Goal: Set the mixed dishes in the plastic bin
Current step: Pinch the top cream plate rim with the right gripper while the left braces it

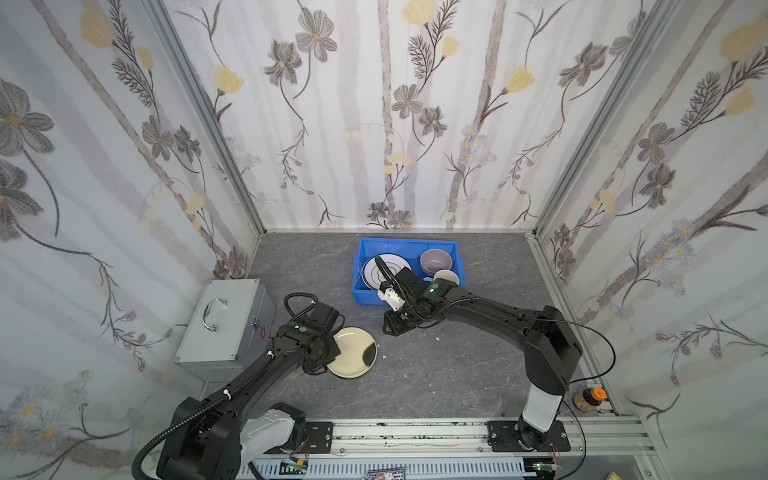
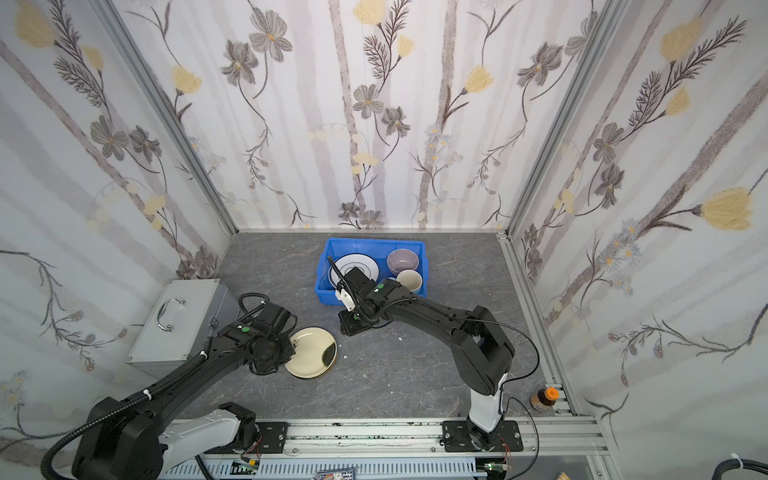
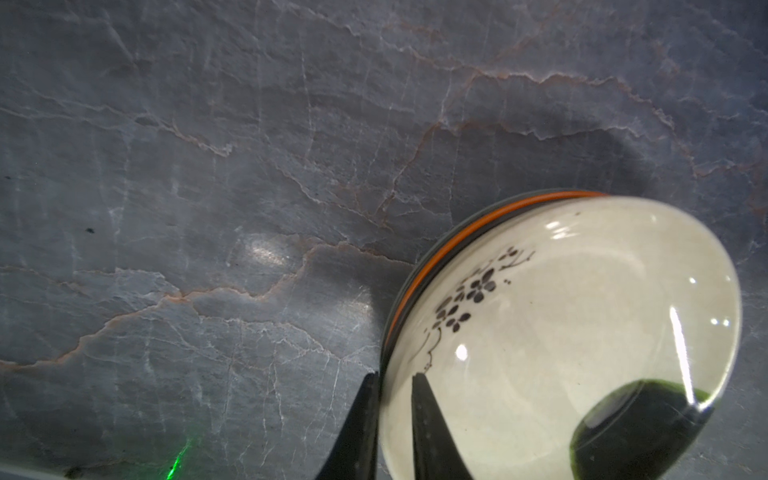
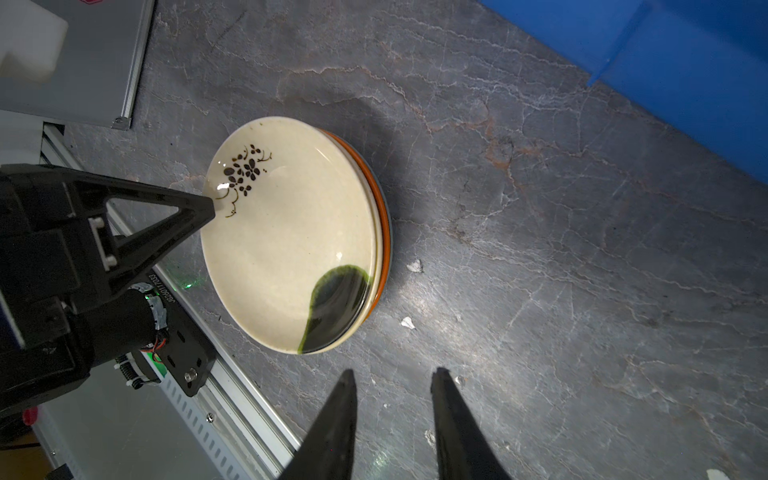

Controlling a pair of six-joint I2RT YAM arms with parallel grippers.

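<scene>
**Cream plate**, dark flower sprig and green-black blot. It tops a stack on the worktop, well clear of the blue bin, off the bin's near left corner.
- Hidden: in both top views your left arm covers the side of the stack farthest from the bin. You see the flower sprig only in the wrist views.
- Stack count: one orange plate shows as a rim under the cream one, in the wrist views alone. What lies lower is too thin a sliver to name or count.

**Left pincer**. One finger is inside the cream plate's rim and one outside, with a narrow gap. You cannot tell whether they pinch it. The top views bury the fingers under the wrist.

**Right pincer**. It hangs over bare worktop between the bin and the stack, with its fingers parted and nothing between them.

**Bin contents**, three pieces:
- One white plate with dark rim, crossed by the right arm's cable.
- One lilac bowl.
- One pale mug, its near side cut off by the right arm.

**Beyond the stack from the bin**: one silver case.

**Scattered near the stack**: small white scraps. The right wrist view shows them plainly.
</scene>
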